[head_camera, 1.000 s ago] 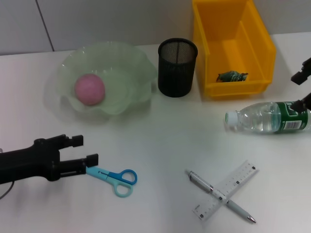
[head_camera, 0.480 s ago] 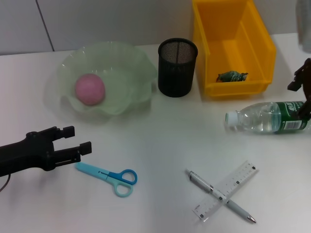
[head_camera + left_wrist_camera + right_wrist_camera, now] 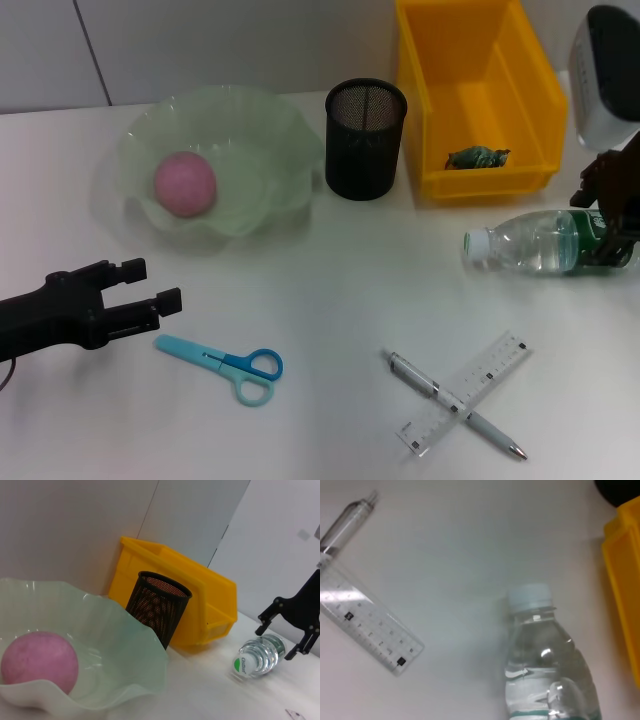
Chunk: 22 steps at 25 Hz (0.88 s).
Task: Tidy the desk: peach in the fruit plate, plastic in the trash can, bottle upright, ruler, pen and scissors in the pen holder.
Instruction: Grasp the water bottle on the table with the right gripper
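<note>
A pink peach [image 3: 185, 184] lies in the pale green fruit plate [image 3: 270, 130]; both show in the left wrist view, peach [image 3: 39, 661] and plate [image 3: 120, 650]. Blue scissors [image 3: 222, 362] lie flat near the front. My left gripper [image 3: 157, 283] is open and empty, just left of and behind the scissors' tip. A clear bottle [image 3: 530, 243] lies on its side, cap to the left. My right gripper [image 3: 592, 225] is open over its green label end; it also shows in the left wrist view [image 3: 275, 641]. The pen [image 3: 455, 405] and clear ruler [image 3: 480, 378] lie crossed. Crumpled plastic [image 3: 478, 157] sits in the yellow bin [image 3: 430, 120].
The black mesh pen holder [image 3: 365, 140] stands between the plate and the bin. The right wrist view shows the bottle [image 3: 547, 670], the ruler [image 3: 370, 625], the pen [image 3: 345, 525] and the bin's edge [image 3: 625, 580].
My left gripper has pulled back to the left, away from the scissors' tip. My right gripper has moved left and down over the bottle's label end.
</note>
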Each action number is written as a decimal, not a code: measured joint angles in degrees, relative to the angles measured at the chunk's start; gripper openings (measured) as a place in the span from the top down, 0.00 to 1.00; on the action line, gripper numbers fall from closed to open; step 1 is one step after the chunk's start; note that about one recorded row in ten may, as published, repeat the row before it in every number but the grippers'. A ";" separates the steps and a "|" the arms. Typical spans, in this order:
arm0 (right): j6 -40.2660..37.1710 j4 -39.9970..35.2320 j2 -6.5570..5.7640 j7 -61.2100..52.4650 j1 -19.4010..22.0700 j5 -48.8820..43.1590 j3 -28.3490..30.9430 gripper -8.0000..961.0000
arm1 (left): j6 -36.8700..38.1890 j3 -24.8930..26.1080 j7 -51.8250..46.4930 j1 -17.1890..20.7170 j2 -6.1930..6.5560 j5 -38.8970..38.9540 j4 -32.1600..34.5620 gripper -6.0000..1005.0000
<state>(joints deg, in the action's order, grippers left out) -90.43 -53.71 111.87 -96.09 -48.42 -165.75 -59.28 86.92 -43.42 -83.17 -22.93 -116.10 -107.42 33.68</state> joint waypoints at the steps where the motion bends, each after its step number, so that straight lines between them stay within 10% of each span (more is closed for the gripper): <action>1: 1.28 0.69 0.34 0.10 0.02 -0.29 -0.74 0.17 | 0.00 0.00 -0.01 0.00 0.02 0.00 0.00 0.16; 22: 9.51 9.16 2.00 1.30 -0.63 -1.43 -1.19 0.17 | 0.30 0.00 -0.07 0.09 0.49 0.01 0.33 0.15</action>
<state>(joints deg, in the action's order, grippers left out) -80.92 -44.55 113.87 -94.79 -49.05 -167.17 -60.47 87.22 -43.41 -83.23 -22.84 -115.61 -107.40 34.01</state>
